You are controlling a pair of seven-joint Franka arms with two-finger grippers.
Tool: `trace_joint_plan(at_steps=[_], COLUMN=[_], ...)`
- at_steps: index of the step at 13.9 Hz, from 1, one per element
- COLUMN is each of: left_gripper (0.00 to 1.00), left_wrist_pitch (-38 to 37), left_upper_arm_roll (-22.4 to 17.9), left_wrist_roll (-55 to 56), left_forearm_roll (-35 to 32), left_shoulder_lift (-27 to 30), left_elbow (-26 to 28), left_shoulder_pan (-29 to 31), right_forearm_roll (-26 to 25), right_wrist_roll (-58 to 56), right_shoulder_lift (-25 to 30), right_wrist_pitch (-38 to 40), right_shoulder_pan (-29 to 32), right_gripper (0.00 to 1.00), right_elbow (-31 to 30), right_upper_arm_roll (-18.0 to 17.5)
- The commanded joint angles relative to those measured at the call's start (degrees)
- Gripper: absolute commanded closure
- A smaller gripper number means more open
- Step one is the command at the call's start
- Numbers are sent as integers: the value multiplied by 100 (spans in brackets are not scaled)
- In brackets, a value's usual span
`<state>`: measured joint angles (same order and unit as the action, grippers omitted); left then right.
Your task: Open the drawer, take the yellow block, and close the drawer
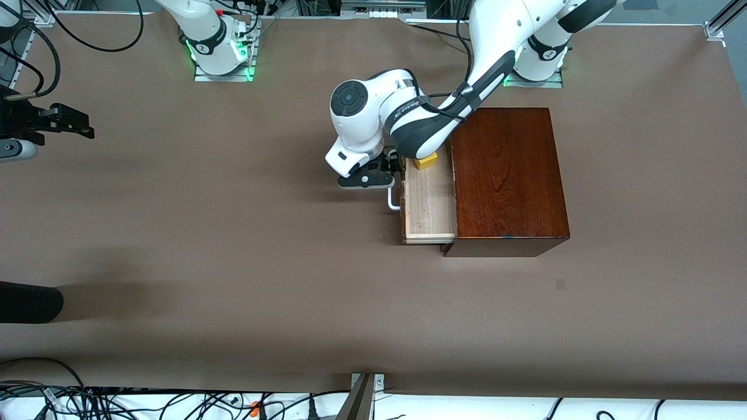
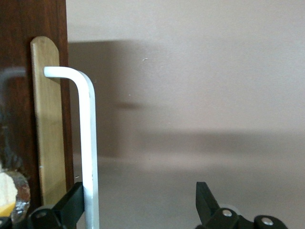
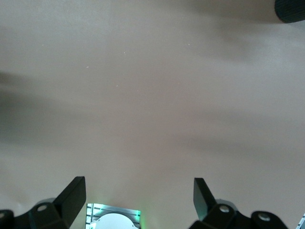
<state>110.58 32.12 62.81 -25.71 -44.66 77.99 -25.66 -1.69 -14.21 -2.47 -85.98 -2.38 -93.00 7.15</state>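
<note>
The drawer [image 1: 430,204] stands pulled partly out of the dark reddish-brown box [image 1: 508,175], toward the right arm's end of the table. The yellow block [image 1: 426,161] lies in the drawer near its front panel, partly under the left arm. My left gripper [image 1: 393,167] is open at the white handle [image 1: 394,201]. In the left wrist view the handle [image 2: 88,143] runs between the jaws of the left gripper [image 2: 139,195], right against one finger [image 2: 74,198]. My right gripper [image 1: 81,125] waits open and empty over bare table at the right arm's end; it also shows in the right wrist view [image 3: 139,188].
A dark rounded object [image 1: 23,300] juts in at the right arm's end, nearer the front camera. Cables and a metal bracket [image 1: 365,396] line the table's front edge. The right arm's base [image 3: 114,219] shows lit green.
</note>
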Motion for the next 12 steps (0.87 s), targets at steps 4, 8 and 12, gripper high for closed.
trace_joint_plan(at_steps=[4,8,12], left_gripper=[0,0,0], left_wrist_pitch=[614,886,826], left_upper_arm_roll=[49,49,101], left_wrist_roll=[144,144,82], left_forearm_roll=[-66,-66,136], left_shoulder_lift=[-307,-324,-19], left_elbow=[-390,-390,-372], left_shoulder_pan=[-211,-255,-37], right_forearm_roll=[108,108,116], right_wrist_roll=[-3,-3,-11], right_shoulder_lift=[44,44,27], right_wrist_pitch=[81,90,72], right_shoulder_pan=[9,9,-8], right_gripper=[0,0,0], right_elbow=[10,10,18], right_upper_arm_roll=[-30,-4,-39])
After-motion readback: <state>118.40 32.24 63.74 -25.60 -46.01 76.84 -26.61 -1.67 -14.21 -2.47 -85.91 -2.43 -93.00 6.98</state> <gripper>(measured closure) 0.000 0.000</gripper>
